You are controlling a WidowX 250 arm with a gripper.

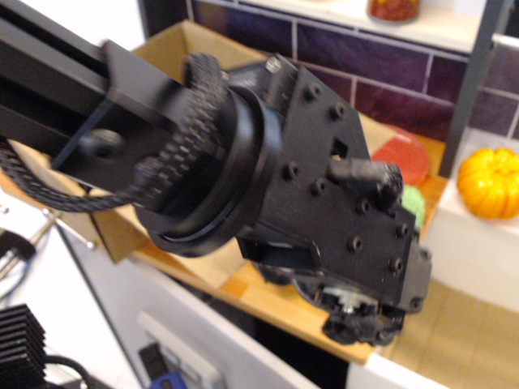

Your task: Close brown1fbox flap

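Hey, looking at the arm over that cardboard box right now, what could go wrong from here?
1. The arm hides most of the brown box and its flap, so a missed flap contact could pass unseen.
2. The tool hangs low at the wooden counter edge and may strike it.
3. The red plate and green item lie close behind and could be knocked.

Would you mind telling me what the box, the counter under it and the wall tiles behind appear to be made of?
The brown1fbox looks like plain matte cardboard, tan with thin raw edges. The counter seems wood or wood laminate, going by its orange-brown grain. The wall tiles look like glazed ceramic: dark purple, slightly shiny, with pale grout lines.
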